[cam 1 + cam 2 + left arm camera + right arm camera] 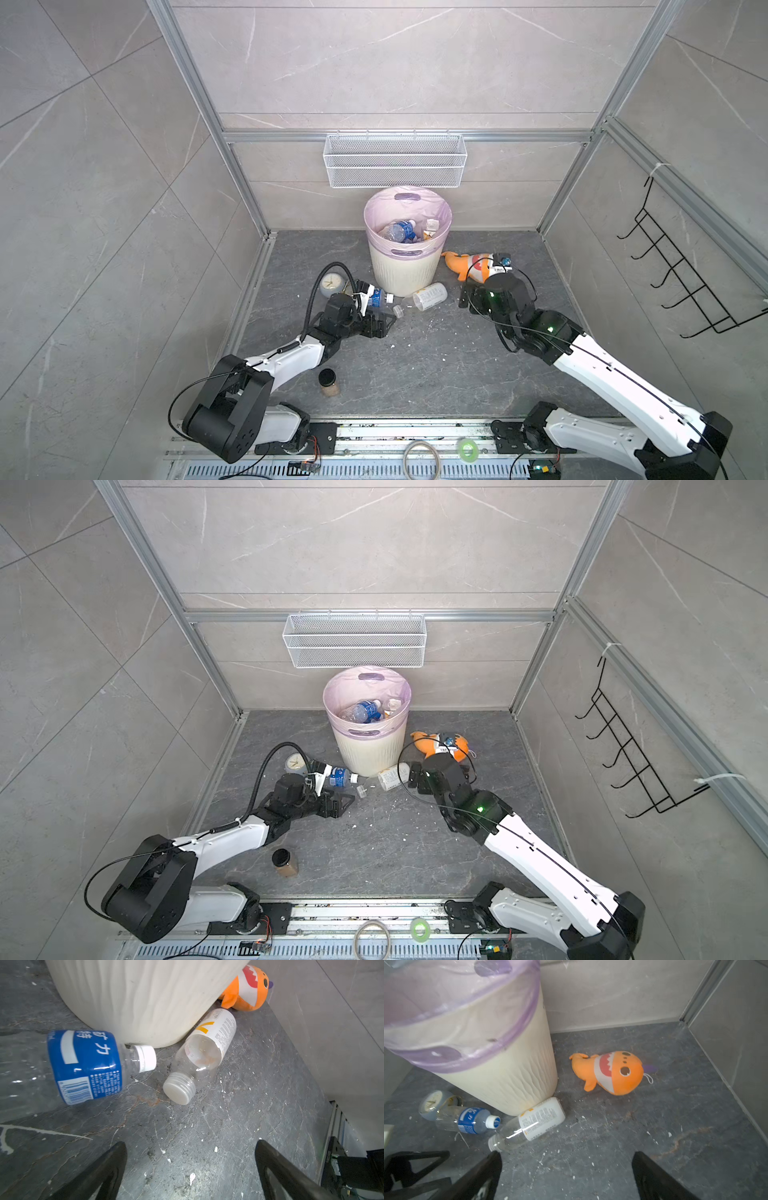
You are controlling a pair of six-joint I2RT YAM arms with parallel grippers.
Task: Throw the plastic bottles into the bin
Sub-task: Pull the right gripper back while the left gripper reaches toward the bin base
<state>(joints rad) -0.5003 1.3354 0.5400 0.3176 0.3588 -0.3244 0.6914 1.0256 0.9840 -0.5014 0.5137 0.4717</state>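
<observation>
The cream ribbed bin [405, 270] with a lilac liner stands by the back wall; a blue-labelled bottle [399, 230] and other rubbish lie inside. Two plastic bottles lie on the floor against its base: a blue-labelled one with a white cap [87, 1066] and a white-labelled one [207, 1047], the first cap pointing right, the other towards the front. My left gripper [191, 1142] is open and empty just short of them. My right gripper [566, 1154] is open and empty too, one fingertip near the white-labelled bottle's [537, 1121] cap.
An orange shark plush [469, 266] lies right of the bin, beyond my right gripper. A pale-blue clock [330, 282] sits left of the bottles. A black-lidded jar [328, 382] stands near the left arm. A white mesh basket [395, 160] hangs above the bin.
</observation>
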